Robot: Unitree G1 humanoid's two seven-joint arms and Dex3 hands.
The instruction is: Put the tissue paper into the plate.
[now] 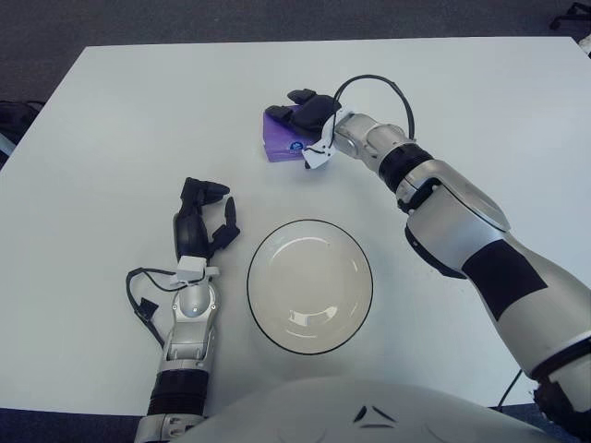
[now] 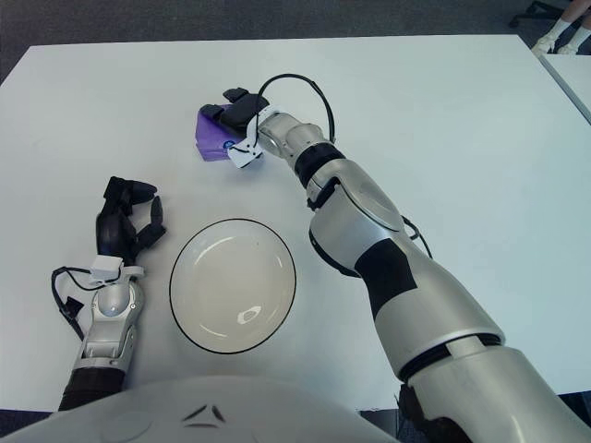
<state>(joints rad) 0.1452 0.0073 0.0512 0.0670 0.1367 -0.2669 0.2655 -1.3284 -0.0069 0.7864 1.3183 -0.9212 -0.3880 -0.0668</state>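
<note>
Purple film wraps the tissue paper [image 1: 283,146], a small flat pack lying on the white table [image 1: 111,138] at about eleven o'clock from the plate [image 1: 309,286] and well apart from it. The right hand [image 1: 308,114] is on top of the pack, reaching in from the four o'clock side with the forearm stretched low across the table; its dark fingers [image 1: 297,97] are draped over the far, twelve o'clock edge of the pack while a lighter part of the hand sits against the near edge. That arrangement looks right for a pinch across the pack's short width, which suits a soft, slippery packet better than a grab from the ends. Whether the fingers have truly closed on it cannot be told: the pack seems to lie flat on the surface and the hand covers the contact. The plate is a shallow white dish with a dark rim, placed close to the robot's body at six o'clock of the table, empty, so the carry from pack to dish is a short pull toward the robot. The left hand [image 1: 201,217] rests on the table at nine o'clock from the plate, just beside its rim, fingers loosely curled and holding nothing, out of the path the pack would take.
</note>
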